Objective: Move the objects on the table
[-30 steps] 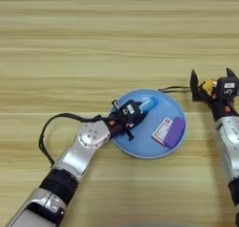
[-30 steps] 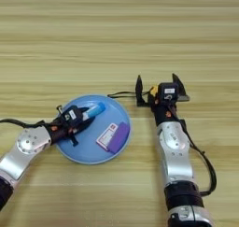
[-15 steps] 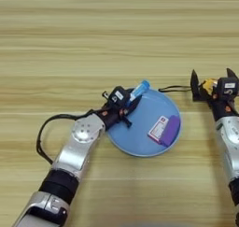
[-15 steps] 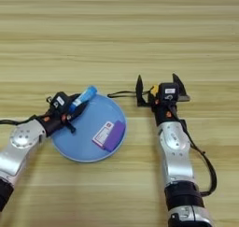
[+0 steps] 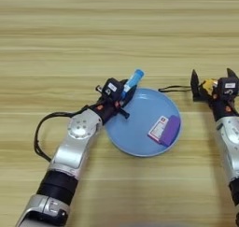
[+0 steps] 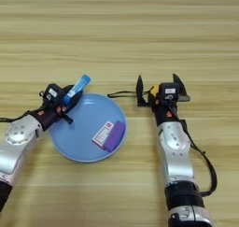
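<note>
wooden table (image 5: 70,34): left gripper (image 5: 122,93) clamps blue tube (image 5: 133,79).

Bare table (image 5: 93,34) beyond plate (image 5: 135,137); block (image 5: 169,130), card (image 5: 158,128) occupy plate's right half.

Wide light wooden table (image 5: 70,30) with horizontal plank grain; even, soft light overall

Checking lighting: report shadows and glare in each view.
Left eye view: even, soft light; no glare on the light-blue plate, a thin shadow under its near rim. Right eye view: only faint shadow beneath the right end effector on the wooden table.
</note>
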